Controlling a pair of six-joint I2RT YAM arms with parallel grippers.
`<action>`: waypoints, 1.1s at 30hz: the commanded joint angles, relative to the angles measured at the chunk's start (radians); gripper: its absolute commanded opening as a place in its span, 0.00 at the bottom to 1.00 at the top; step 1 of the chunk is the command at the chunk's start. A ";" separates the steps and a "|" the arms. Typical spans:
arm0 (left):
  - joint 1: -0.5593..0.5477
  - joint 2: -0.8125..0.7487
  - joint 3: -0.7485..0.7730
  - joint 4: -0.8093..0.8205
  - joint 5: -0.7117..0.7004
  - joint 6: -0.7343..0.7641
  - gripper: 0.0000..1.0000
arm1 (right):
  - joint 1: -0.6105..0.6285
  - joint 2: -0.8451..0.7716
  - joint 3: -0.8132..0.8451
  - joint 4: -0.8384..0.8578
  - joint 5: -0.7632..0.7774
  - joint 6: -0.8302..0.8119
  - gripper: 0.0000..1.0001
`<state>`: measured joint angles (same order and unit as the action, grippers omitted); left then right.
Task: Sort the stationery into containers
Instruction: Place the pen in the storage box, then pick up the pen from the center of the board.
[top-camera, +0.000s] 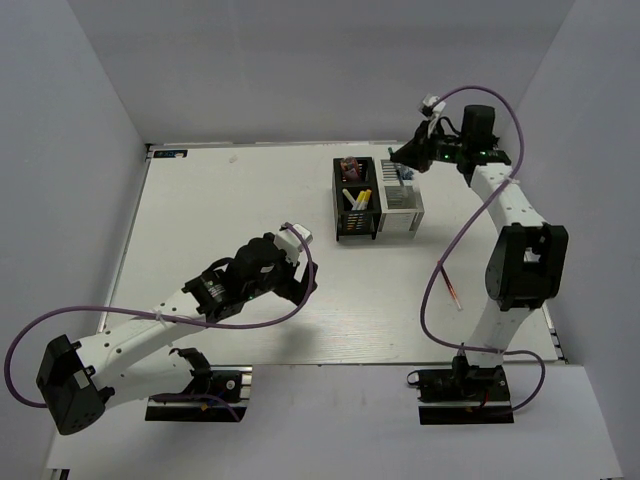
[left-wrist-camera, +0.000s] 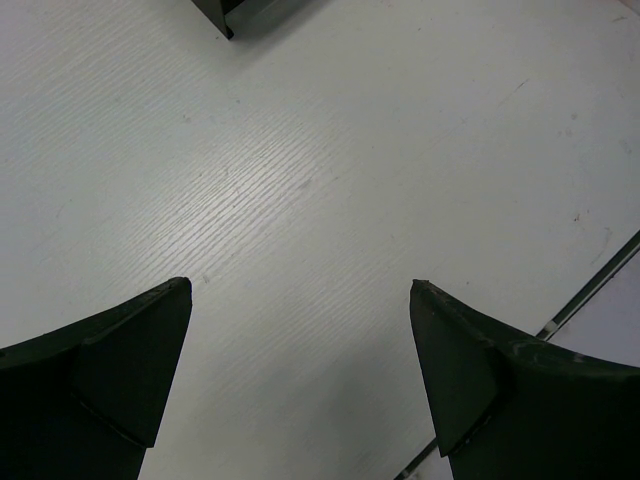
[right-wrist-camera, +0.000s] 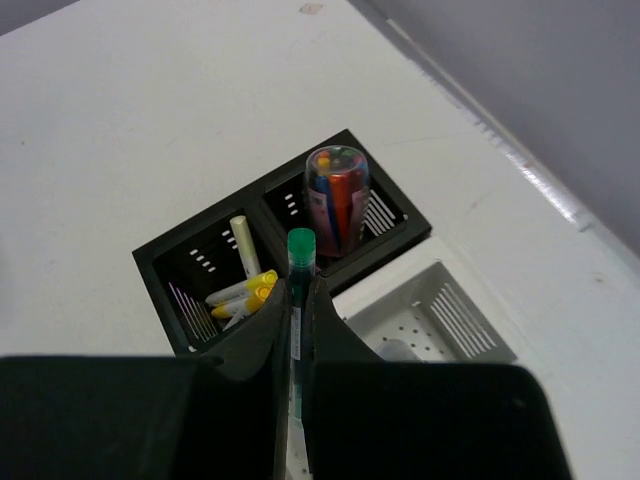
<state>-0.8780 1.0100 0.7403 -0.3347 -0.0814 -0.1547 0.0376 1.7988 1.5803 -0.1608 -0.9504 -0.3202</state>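
Green-capped pen (right-wrist-camera: 301, 250) lower shaft hidden between right tool (right-wrist-camera: 297, 292) fingers; black organizer (left-wrist-camera: 224, 12) cut by top edge.

The left arm (top-camera: 140, 340) and the right arm (top-camera: 510, 215) have white links, black joint housings and black base plates (top-camera: 465, 385). A purple cable (top-camera: 424, 300) runs along each. The left claw (left-wrist-camera: 300, 290) has matte black, wedge-shaped fingers (left-wrist-camera: 120, 360).

Diffuse, even overhead light; counter (top-camera: 250, 200) bright. Faint soft shadow at the black organizer's (top-camera: 338, 212) base. Right wrist view: right gripper (right-wrist-camera: 297, 300) around the green-capped pen (right-wrist-camera: 301, 246) soft, underexposed; organizer behind it sharp.
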 joint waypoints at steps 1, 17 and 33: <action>0.005 -0.005 -0.009 0.022 0.011 0.012 1.00 | 0.031 0.053 0.012 0.052 -0.045 0.035 0.04; 0.005 0.136 0.082 0.117 0.117 -0.039 1.00 | 0.015 -0.270 -0.297 0.067 0.233 -0.050 0.62; -0.004 0.383 0.237 0.083 -0.067 -0.131 1.00 | -0.022 -0.569 -0.664 -0.428 0.737 -0.215 0.52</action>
<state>-0.8791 1.3720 0.9218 -0.2401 -0.1024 -0.2607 0.0223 1.2251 0.9695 -0.4622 -0.3069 -0.4732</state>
